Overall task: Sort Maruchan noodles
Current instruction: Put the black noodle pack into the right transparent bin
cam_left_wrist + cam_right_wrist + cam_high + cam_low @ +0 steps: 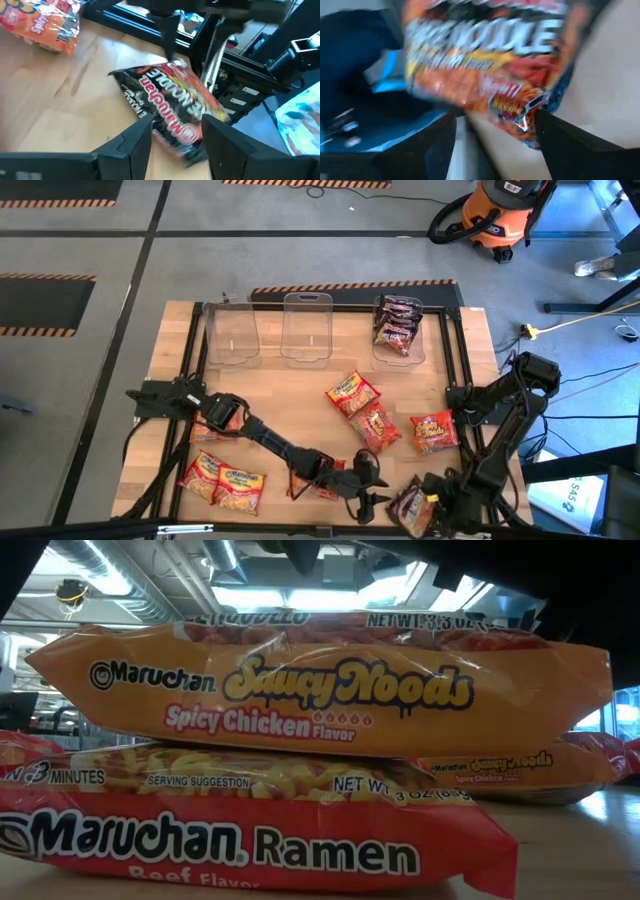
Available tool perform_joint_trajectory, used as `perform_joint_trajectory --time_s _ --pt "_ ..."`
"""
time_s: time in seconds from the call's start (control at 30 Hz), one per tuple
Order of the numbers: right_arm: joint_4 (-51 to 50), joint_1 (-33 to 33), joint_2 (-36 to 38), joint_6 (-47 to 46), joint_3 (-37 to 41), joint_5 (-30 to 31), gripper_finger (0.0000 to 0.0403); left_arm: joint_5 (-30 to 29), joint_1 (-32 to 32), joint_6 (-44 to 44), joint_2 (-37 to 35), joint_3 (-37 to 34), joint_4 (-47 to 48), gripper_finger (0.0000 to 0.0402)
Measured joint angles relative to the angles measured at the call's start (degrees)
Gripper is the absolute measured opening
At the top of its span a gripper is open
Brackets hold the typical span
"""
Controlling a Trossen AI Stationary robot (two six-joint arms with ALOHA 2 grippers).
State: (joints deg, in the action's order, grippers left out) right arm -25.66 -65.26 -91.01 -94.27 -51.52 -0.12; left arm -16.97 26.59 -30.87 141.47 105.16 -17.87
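A dark Maruchan packet (410, 506) (170, 105) sits near the table's front edge, right of centre. My left gripper (372, 502) (177, 129) reaches across from the left and is part open, just short of its near end. My right gripper (434, 500) (495, 122) points down, open, with its fingers on either side of the packet's (485, 55) other end; I see no touch. Orange-and-red packets (352, 392), (376, 427), (434, 432) lie flat mid-table. My left gripper holds nothing between its two fingers (135, 142). The fingers come nearly level from the table's left. The dark packet is ahead of them toward the right arm, label up and tilted; I cannot tell whether it is clear of the tabletop.
Three clear bins stand along the far edge (230, 330), (307, 328), the right one (398, 330) holding dark packets. More packets lie at the near left (200, 472), (238, 485) and under my left arm (320, 480). An orange packet (330, 690) stacked on a red one (250, 840) fills the low view.
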Motion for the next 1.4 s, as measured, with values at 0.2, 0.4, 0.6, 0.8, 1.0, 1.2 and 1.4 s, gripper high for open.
perform_joint_trajectory --time_s 0.2,0.4,0.6,0.8,1.0,1.2,1.4 --pt "-2.7 2.1 0.1 3.7 -4.1 0.8 0.0248 0.2 0.1 -0.1 0.0 0.0 -0.2 0.0165" --pt "2.4 1.0 0.0 16.1 -6.1 4.9 0.0248 1.6 0.8 -0.3 0.0 0.0 -2.0 0.0165" --pt "15.9 0.4 -4.7 31.9 -4.6 9.6 0.0248 1.6 1.1 -0.3 0.0 0.0 -1.7 0.0165" --pt "15.5 1.4 -9.8 38.5 -4.5 9.4 0.0248 1.7 1.1 -0.3 0.0 0.0 -1.6 0.0165" --pt "13.3 5.6 -10.5 36.9 -4.6 19.2 0.0248 1.6 0.7 -0.5 0.0 0.0 -1.7 0.0165" --pt "7.7 10.8 -10.4 31.8 -4.6 23.0 0.0248 1.6 0.7 -1.5 0.0 0.0 -1.1 0.0165" --pt "1.9 10.4 -2.1 31.3 -5.0 20.2 0.0248 1.5 0.7 -1.9 0.0 0.0 -1.1 0.0165"
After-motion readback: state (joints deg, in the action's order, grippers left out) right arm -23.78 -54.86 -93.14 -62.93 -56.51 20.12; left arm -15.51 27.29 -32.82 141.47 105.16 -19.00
